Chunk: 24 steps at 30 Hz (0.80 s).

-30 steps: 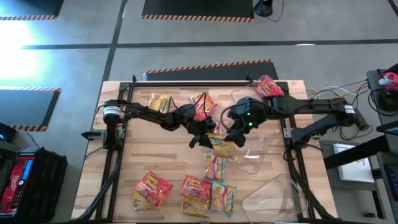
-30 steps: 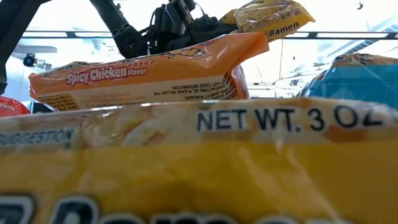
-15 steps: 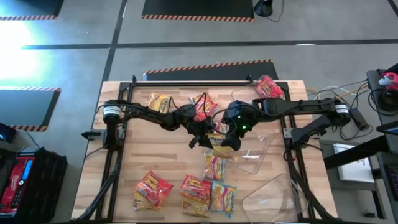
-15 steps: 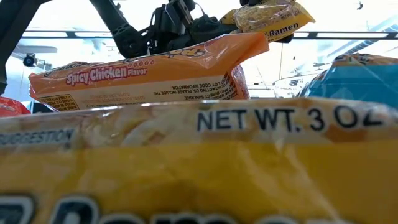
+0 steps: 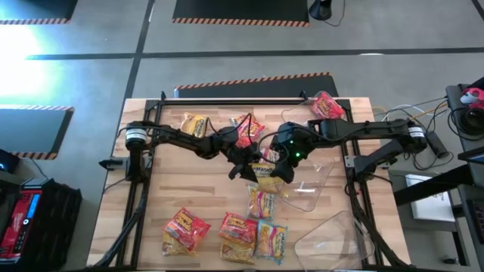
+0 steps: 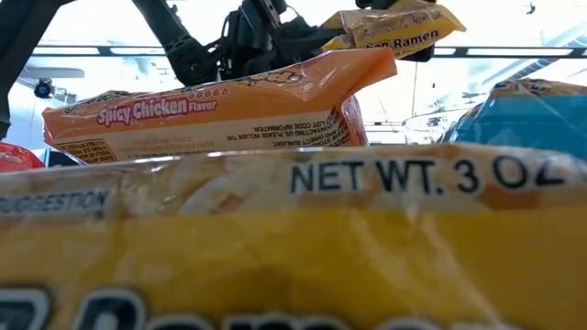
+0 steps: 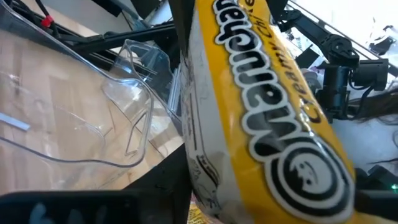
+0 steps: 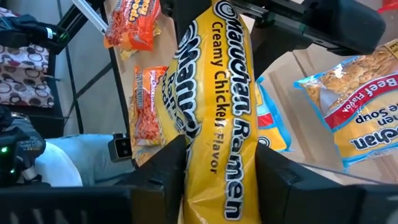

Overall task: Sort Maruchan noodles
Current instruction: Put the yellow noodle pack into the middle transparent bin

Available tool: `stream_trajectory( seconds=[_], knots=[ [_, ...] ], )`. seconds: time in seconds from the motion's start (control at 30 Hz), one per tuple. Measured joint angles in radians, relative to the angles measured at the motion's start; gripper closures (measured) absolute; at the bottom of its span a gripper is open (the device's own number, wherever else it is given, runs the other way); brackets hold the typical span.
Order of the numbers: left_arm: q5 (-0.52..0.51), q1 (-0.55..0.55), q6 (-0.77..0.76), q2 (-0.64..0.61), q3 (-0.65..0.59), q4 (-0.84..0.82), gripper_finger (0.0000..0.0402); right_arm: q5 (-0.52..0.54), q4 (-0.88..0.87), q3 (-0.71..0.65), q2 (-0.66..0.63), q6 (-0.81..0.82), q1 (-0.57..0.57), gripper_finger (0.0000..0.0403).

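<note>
Closing right fingers (image 8: pixel 168 171) now flank yellow packet (image 8: pixel 214 106).

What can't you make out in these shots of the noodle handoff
- Left gripper: high view too small to show its fingers; in its wrist view the yellow packet covers much of the frame.
- Table: low view blocked by a close packet.
- Clear tub: cut off by the high view's bottom edge.

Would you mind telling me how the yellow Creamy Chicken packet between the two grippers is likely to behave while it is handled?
The yellow Creamy Chicken packet probably slips easily: its wrapper looks glossy. It seems fairly stiff, spanning from left gripper to right gripper without sagging. The noodle block inside may crack if squeezed hard.
</note>
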Motion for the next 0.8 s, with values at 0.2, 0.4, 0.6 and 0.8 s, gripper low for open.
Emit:
stream_trajectory(
  seconds=[0.2,0.4,0.6,0.8],
  knots=[
    [-0.005,0.002,-0.021,0.000,0.000,-0.001,0.0263,-0.004,0.002,0.000,-0.001,-0.001,0.000,0.0303],
    [0.000,0.028,-0.059,0.000,0.000,-0.002,0.0244,-0.012,-0.015,0.000,-0.002,0.000,-0.002,0.0307],
    [0.051,0.058,-0.099,0.000,0.000,-0.003,0.0226,-0.024,-0.082,0.000,-0.013,0.000,-0.002,0.0308],
    [0.132,0.079,-0.117,0.000,-0.006,-0.004,0.0217,-0.021,-0.124,0.000,-0.045,0.009,-0.002,0.0309]
  ],
)
